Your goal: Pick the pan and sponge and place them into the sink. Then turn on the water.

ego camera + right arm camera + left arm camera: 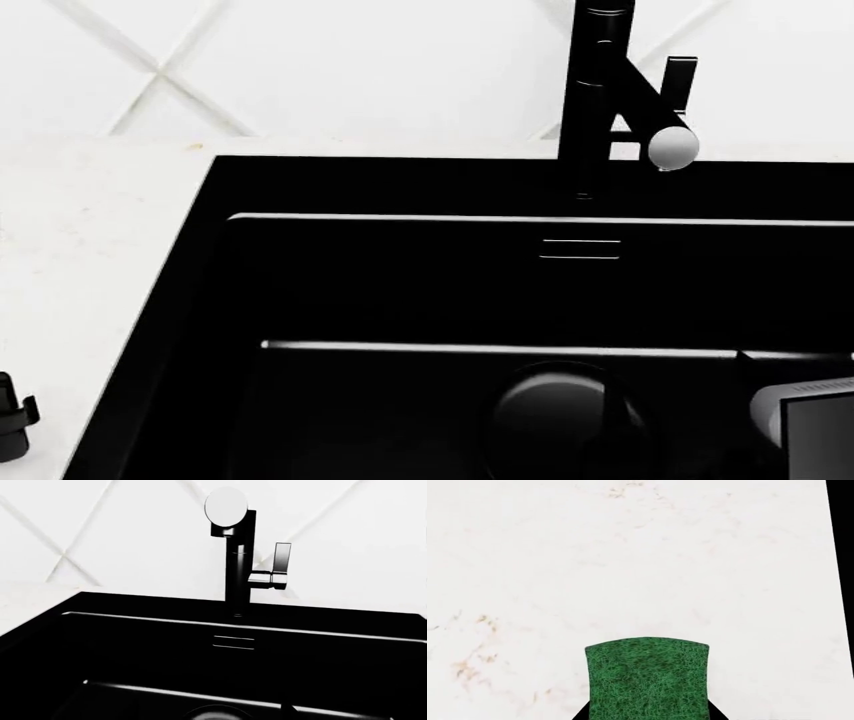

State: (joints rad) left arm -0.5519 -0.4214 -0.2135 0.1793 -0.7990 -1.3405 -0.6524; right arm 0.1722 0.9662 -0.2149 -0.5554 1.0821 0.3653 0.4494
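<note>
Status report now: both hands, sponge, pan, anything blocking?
Left hand apparently shut on sponge, over counter. Right hand unclear. Pan not seen in sink. Nothing seen blocking.

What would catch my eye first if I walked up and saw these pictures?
Probably the deep black sink filling most of the head view, with the black faucet standing at its back edge against white tiles and no water running from its round spout. Next, the bright green sponge in the left wrist view, vivid against the pale marble counter. A round dark drain sits low in the basin, almost lost in the blackness.
</note>
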